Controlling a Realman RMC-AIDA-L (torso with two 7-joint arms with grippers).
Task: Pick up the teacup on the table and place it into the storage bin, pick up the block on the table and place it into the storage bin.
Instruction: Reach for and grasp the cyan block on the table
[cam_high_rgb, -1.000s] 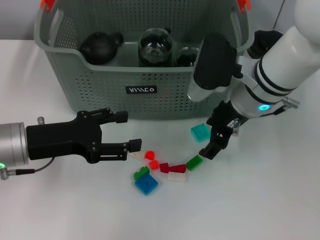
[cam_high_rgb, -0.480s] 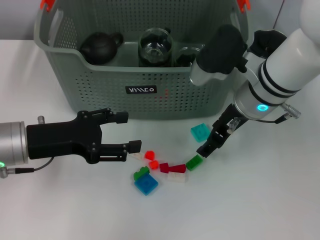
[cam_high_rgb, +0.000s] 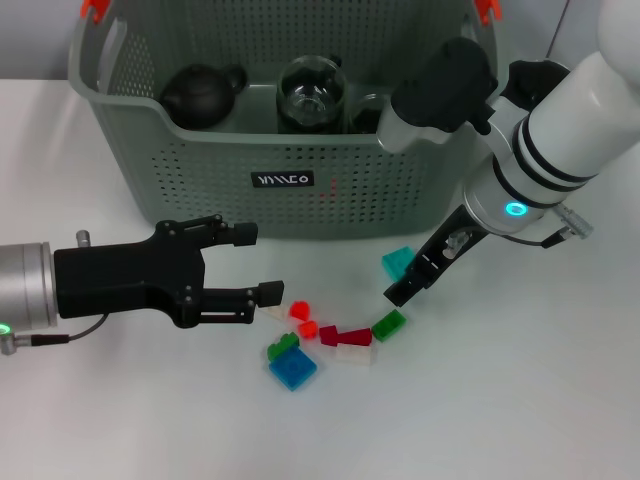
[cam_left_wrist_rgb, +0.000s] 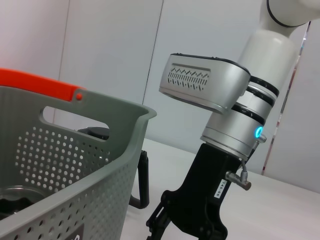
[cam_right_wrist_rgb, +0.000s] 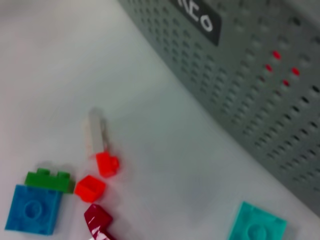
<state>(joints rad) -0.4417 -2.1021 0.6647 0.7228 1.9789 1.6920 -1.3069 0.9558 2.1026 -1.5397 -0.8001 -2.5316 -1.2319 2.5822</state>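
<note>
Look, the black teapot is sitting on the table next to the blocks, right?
Not quite. The black teapot is inside the bin, at its back left corner, not on the table. The head view shows it. The blocks do lie on the table, in front of the bin.

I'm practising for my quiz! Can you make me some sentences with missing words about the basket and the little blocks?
1. The dark teapot sits inside the storage ____.
2. The right gripper is down next to the ____ block.
3. The blue block lies on the ____.
4. The left gripper has its fingers ____.

Missing words: bin; teal; table; open
</note>
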